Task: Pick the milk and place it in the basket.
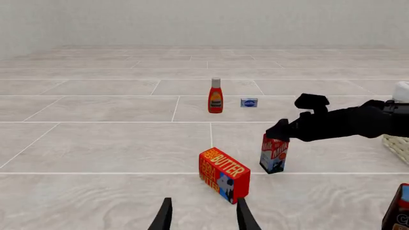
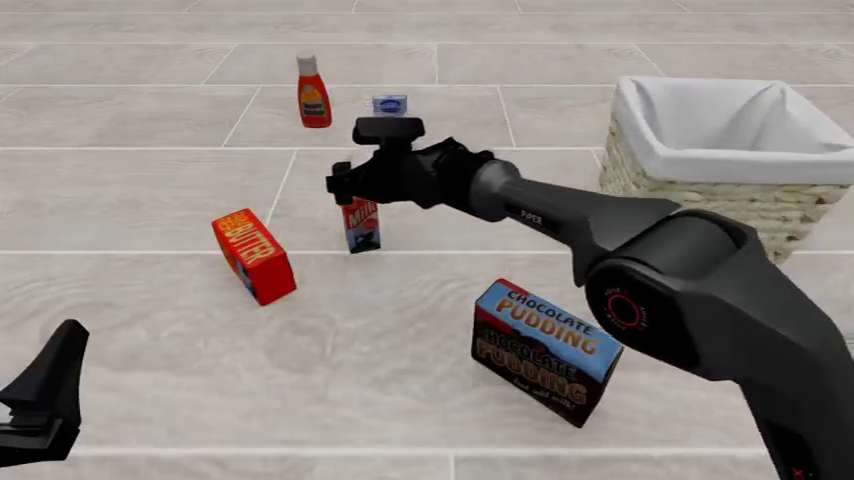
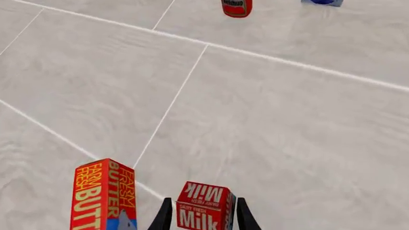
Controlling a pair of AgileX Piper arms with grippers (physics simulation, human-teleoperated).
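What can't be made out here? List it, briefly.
- Milk top: front view, covered by the right gripper.
- Basket floor: front view, hidden by its near wall.
- Small blue box label: too small in every view.
- Left gripper: front view, cut off by the edge.

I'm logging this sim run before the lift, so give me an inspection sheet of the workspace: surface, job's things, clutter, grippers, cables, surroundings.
Surface: pale tiled top with white grout lines.
Job's things: milk upright, between the right gripper's fingers; basket far right, white liner, nothing seen inside.
Clutter: butter box left of the milk; pudding box near, tilted; red bottle and a small blue-white pack at the far side.
Grippers: right gripper straddles the milk's top, fingers beside it, contact not certain; left gripper open, hanging short of the butter box, holding nothing.
Cables: nothing seen.
Surroundings: plain pale wall beyond the top.
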